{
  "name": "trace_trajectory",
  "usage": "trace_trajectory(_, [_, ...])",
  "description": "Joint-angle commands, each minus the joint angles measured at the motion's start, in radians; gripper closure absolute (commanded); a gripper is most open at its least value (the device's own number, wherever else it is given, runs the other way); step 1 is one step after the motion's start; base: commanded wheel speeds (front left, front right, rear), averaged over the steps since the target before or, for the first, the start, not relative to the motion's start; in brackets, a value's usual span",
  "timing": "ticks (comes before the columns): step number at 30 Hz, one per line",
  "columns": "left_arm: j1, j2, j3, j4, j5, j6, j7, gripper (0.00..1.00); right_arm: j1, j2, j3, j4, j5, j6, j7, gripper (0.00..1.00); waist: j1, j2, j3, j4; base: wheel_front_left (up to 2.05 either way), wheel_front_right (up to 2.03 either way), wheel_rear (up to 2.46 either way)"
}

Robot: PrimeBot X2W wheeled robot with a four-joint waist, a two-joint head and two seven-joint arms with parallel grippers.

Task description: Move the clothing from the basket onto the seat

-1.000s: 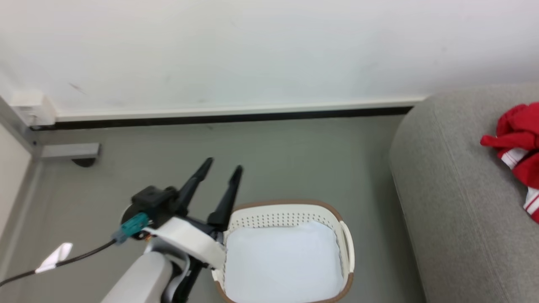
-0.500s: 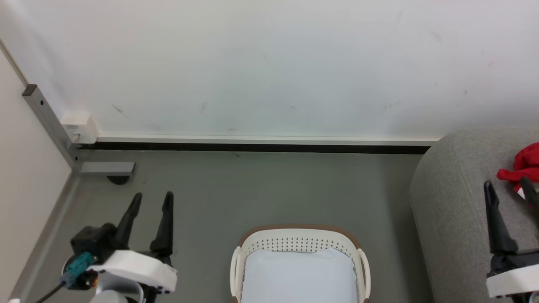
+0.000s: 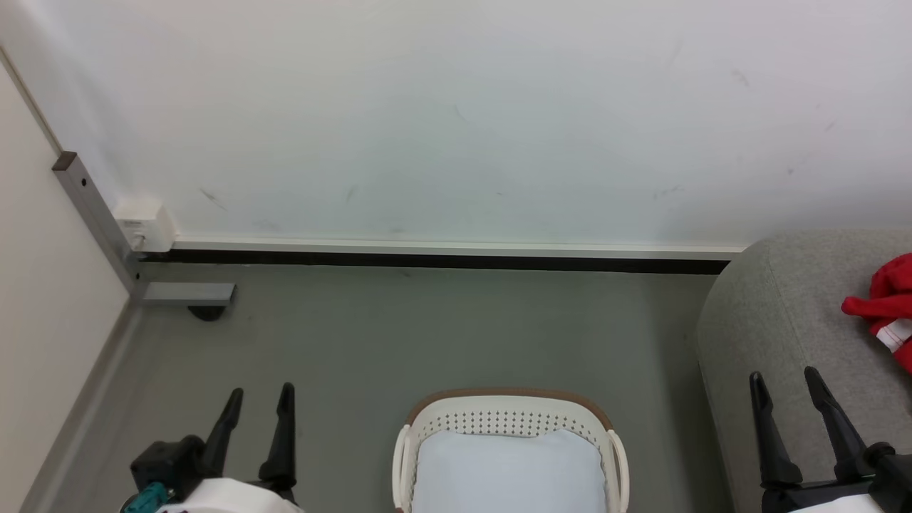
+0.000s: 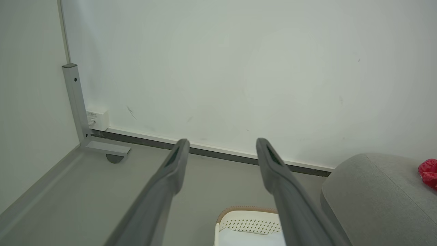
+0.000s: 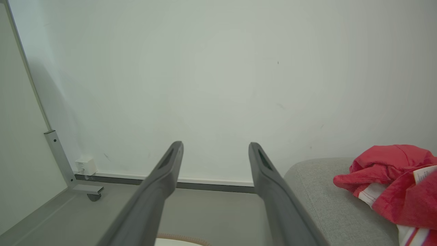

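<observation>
The white basket point(image 3: 509, 415) with a brown rim stands on the grey floor at the bottom centre, showing a plain white base and no garments; its far rim point(image 4: 246, 209) also shows in the left wrist view. Red clothing point(image 3: 887, 308) with white trim lies on the grey seat point(image 3: 769, 313) at the right edge, and appears as clothing point(image 5: 392, 174) on the seat point(image 5: 321, 191) in the right wrist view. My left gripper point(image 3: 260, 393) is open, left of the basket. My right gripper point(image 3: 782, 376) is open over the seat's near corner, holding nothing.
A white wall point(image 3: 456, 121) with a dark baseboard runs behind the floor. At the left corner stands a metal post point(image 3: 92, 214) with a foot bracket and a small white box point(image 3: 144, 222). Grey floor point(image 3: 442, 335) lies between wall and basket.
The head view has tilted and shifted, so the whole scene moved. My left gripper went from the basket's left rim to the lower left; my right gripper came into view and dropped lower over the seat.
</observation>
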Motion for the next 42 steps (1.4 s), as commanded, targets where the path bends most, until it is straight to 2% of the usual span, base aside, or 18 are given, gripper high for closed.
trace_trajectory(1, [0.011, -0.006, 0.008, 0.006, 0.012, -0.005, 0.0, 0.0, 0.012, 0.004, 0.001, 0.002, -0.017, -0.003, -0.003, 0.0, 0.0001, 0.0, 0.002, -0.002, 0.0, 0.0, 0.0])
trace_trajectory(12, [-0.006, -0.049, 0.058, 0.026, 0.083, -0.04, 0.0, 0.0, -0.01, 0.016, 0.018, 0.059, -0.016, -0.003, -0.003, 0.0, 0.0001, 0.0, 0.005, -0.015, 0.0, 0.0, 0.0])
trace_trajectory(37, [-0.017, -0.066, 0.062, 0.051, 0.097, -0.052, 0.0, 0.0, -0.029, 0.005, 0.055, 0.083, 0.003, -0.003, -0.003, 0.0, 0.0001, 0.0, 0.003, -0.02, 0.0, 0.0, 0.0])
trace_trajectory(38, [-0.013, -0.069, 0.06, 0.047, 0.093, -0.049, 0.0, 1.0, -0.017, 0.013, 0.056, 0.082, -0.009, 0.0, 0.0, 1.0, 0.0001, 0.0, 0.003, -0.02, 0.0, 0.0, 0.0])
trace_trajectory(42, [-0.001, -0.075, 0.067, 0.071, 0.068, -0.049, 0.012, 1.0, -0.001, 0.025, 0.057, 0.1, 0.015, 0.0, 0.009, 1.0, 0.0002, 0.0, 0.003, -0.02, 0.0, 0.0, 0.0])
